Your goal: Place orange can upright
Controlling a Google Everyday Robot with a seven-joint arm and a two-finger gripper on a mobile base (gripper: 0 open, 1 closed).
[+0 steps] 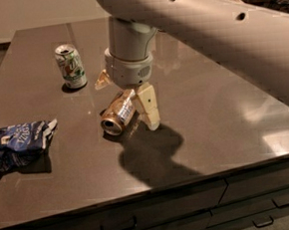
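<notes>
The orange can (115, 115) lies on its side on the dark tabletop (220, 126), its silver end facing the front left. My gripper (127, 103) hangs straight down over it and is open. One cream finger (149, 107) stands just right of the can, and the other finger (102, 80) shows behind the can's far left. The can's rear end is hidden under the wrist. I cannot tell whether the fingers touch the can.
A green-and-white can (71, 66) stands upright at the back left. A crumpled blue chip bag (18, 145) lies at the left edge. The table's front edge (155, 188) has drawers below. The arm spans the upper right.
</notes>
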